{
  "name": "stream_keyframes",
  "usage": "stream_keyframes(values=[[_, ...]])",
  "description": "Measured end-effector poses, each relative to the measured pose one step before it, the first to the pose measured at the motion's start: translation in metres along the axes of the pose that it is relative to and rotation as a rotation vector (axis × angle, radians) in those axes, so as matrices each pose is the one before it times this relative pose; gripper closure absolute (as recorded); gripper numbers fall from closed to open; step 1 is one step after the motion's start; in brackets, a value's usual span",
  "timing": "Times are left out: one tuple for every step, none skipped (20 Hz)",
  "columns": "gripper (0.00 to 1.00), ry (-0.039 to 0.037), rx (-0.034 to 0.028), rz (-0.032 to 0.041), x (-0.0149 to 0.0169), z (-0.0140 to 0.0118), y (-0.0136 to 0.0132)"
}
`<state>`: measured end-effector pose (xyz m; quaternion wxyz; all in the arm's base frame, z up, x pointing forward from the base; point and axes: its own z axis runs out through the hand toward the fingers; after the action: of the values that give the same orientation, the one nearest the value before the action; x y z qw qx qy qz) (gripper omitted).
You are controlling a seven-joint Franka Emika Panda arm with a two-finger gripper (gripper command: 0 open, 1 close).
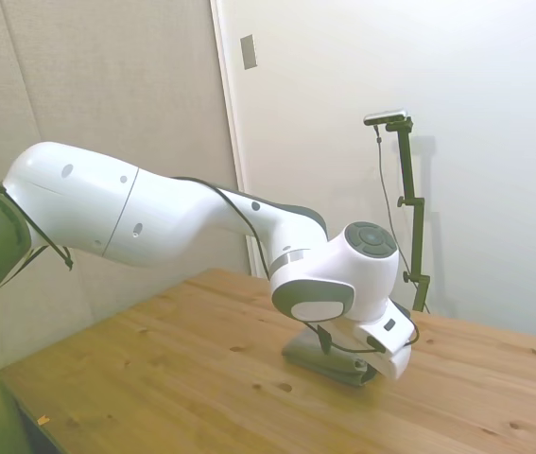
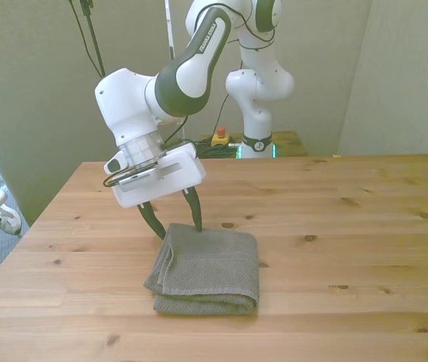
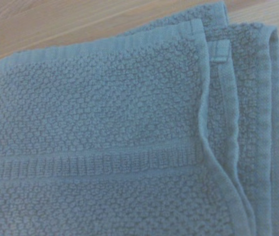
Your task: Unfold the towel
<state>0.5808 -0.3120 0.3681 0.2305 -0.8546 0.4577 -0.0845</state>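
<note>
From the side view I get little of the work itself: the arm's white wrist housing blocks most of the towel (image 1: 329,361), and only a grey-olive slab of it shows under the wrist on the surface (image 1: 182,378), with the fingers mostly hidden. The front view gives me what I need. There the end effector (image 2: 176,219) hangs tilted over the towel (image 2: 210,268), its two dark fingers (image 2: 194,207) spread apart with nothing held between them; I read it as open. One fingertip comes down at the towel's far edge, at or just touching the cloth, though I cannot tell whether it presses in. The other comes down just beside the towel's far corner on the front view's left, close to the stacked layers there. The towel lies folded, roughly square, toward the near edge of the surface and a bit toward the front view's left of its middle, with a rounded fold along its near side. The wrist view adds what neither other camera resolves: the towel (image 3: 105,137) fills the frame, a knobbly terry weave with a flat woven band across it, and several hemmed layers staggered along one side, bare wood showing beyond them.
</note>
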Motion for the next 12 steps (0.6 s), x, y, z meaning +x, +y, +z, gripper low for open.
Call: stream_keyframes(values=[[1.0, -0.00505, 0.00554, 0.0009, 0.0005, -0.00102, -0.00082], [1.0, -0.00351, 0.00271, -0.00057, 0.00051, -0.00141, -0.00024], [1.0, -0.00678, 0.002, -0.00106, 0.00015, -0.00112, 0.00009], [1.0, -0.00179, 0.00253, -0.00039, 0.00032, -0.00086, 0.00002], [1.0, -0.00068, 0.00138, -0.00064, 0.00004, -0.00003, 0.00009], [1.0, -0.00157, 0.00131, -0.00198, -0.00024, 0.00025, -0.00024], [1.0, -0.0019, 0.00231, -0.00109, -0.00051, 0.00058, -0.00078], [1.0, -0.00163, 0.00295, -0.0004, -0.00058, 0.00067, -0.00106], [1.0, -0.00214, 0.00128, -0.00068, -0.00054, 0.00058, -0.00079], [1.0, -0.00214, 0.0005, -0.00127, -0.00052, 0.00054, -0.00069], [1.0, -0.00093, 0.00038, -0.00132, -0.00041, 0.00045, -0.00071], [1.0, -0.0006, 0.00014, -0.00117, -0.00029, 0.00033, -0.00049]])
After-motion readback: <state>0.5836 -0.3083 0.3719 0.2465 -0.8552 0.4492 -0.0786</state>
